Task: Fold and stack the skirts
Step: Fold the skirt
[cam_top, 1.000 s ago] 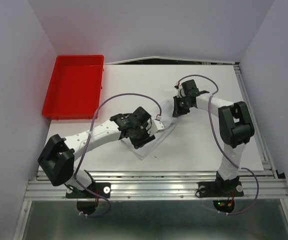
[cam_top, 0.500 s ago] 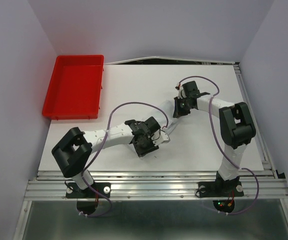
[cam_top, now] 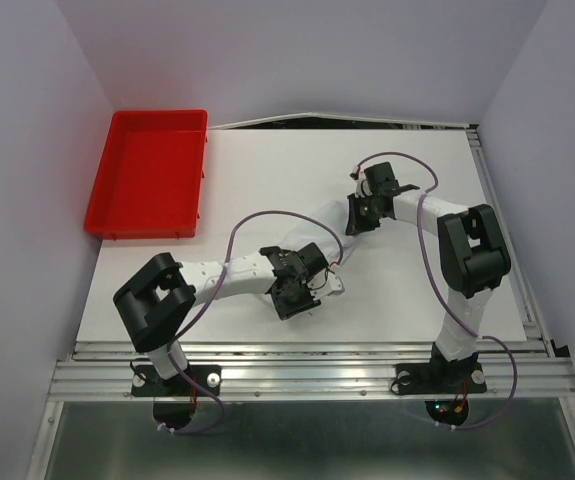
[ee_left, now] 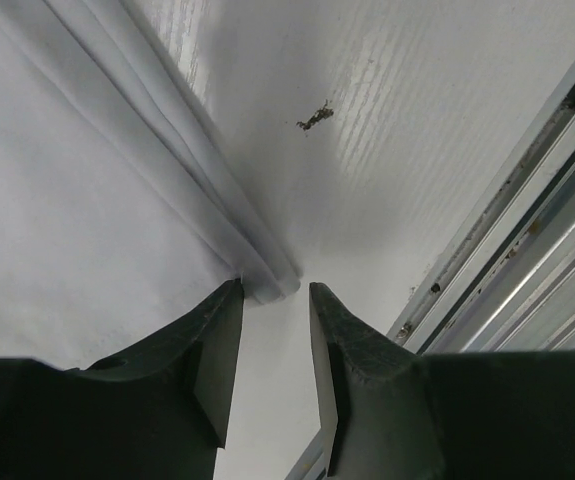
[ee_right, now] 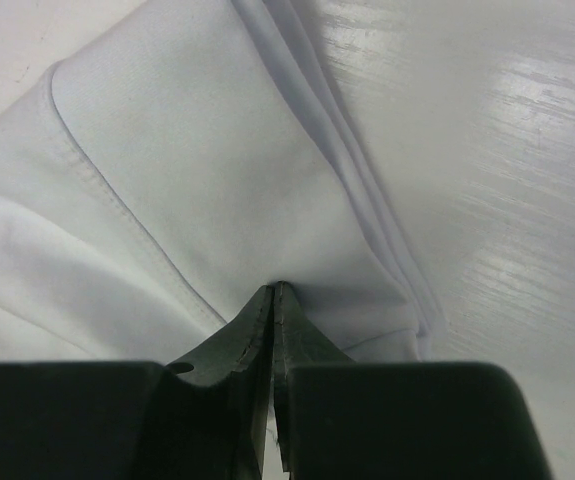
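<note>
A white skirt (cam_top: 325, 222) lies on the white table between my two grippers, hard to tell from the tabletop. My right gripper (cam_top: 357, 216) is shut on a pinch of its fabric (ee_right: 217, 180), near a stitched hem, with folded layers running off to the right. My left gripper (cam_top: 295, 290) is low at the skirt's near end, jaws open and nothing between them. In the left wrist view the skirt's layered folded edge (ee_left: 222, 215) ends just ahead of the left gripper (ee_left: 275, 292), and the left finger overlaps the cloth.
A red tray (cam_top: 147, 185) stands at the table's far left, with nothing in it. The aluminium rail (ee_left: 527, 230) of the table's near edge is close to my left gripper. A small dark speck (ee_left: 315, 117) marks the tabletop.
My left gripper has moved right and toward the near edge, its elbow swinging inward. The skirt's near part is now mostly hidden under the left gripper. The right gripper has barely moved.
</note>
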Available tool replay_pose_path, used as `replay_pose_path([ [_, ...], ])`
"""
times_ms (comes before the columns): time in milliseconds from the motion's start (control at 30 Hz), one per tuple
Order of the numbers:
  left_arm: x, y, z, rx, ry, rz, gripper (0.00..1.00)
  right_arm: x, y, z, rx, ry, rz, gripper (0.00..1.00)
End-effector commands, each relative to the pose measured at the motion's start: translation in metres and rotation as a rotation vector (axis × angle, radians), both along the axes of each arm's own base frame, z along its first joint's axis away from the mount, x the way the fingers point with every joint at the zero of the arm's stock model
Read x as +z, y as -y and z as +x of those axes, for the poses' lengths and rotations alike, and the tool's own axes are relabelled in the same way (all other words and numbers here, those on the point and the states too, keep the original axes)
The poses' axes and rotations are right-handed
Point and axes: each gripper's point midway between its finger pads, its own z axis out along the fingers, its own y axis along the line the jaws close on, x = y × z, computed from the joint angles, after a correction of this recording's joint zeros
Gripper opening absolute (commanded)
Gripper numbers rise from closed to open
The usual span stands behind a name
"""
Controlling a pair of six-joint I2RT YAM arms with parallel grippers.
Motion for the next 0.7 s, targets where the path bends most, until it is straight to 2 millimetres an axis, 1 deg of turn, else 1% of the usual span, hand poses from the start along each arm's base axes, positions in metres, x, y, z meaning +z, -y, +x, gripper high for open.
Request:
replay_pose_path([
  [0, 0.002, 0.001, 0.008, 0.026, 0.041, 0.013, 0.43, -0.025, 0.012, -0.02, -0.009, -0.076, -0.061, 0.09],
  [100, -0.001, -0.002, 0.012, 0.036, 0.059, 0.031, 0.4, -0.026, 0.012, -0.02, -0.01, -0.081, -0.06, 0.08],
  [167, -0.001, -0.001, 0.011, 0.036, 0.054, 0.03, 0.36, -0.025, 0.011, -0.021, -0.01, -0.081, -0.056, 0.08],
  [200, -0.001, -0.001, 0.011, 0.035, 0.053, 0.029, 0.3, -0.025, 0.011, -0.02, -0.01, -0.078, -0.057, 0.08],
  [267, 0.002, 0.0, 0.012, 0.039, 0.058, 0.02, 0.24, -0.024, 0.011, -0.021, -0.009, -0.078, -0.056, 0.08],
  [300, 0.005, 0.001, 0.012, 0.036, 0.062, 0.013, 0.17, -0.024, 0.011, -0.021, -0.008, -0.079, -0.055, 0.08],
  [367, 0.006, 0.0, 0.011, 0.035, 0.064, 0.011, 0.08, -0.025, 0.011, -0.022, -0.01, -0.082, -0.055, 0.08],
  [400, 0.007, -0.002, 0.011, 0.031, 0.067, 0.014, 0.0, -0.026, 0.011, -0.022, -0.01, -0.084, -0.056, 0.08],
  [667, 0.031, -0.008, 0.005, -0.007, 0.083, -0.036, 0.0, -0.03, 0.014, -0.023, -0.015, -0.089, -0.069, 0.08],
])
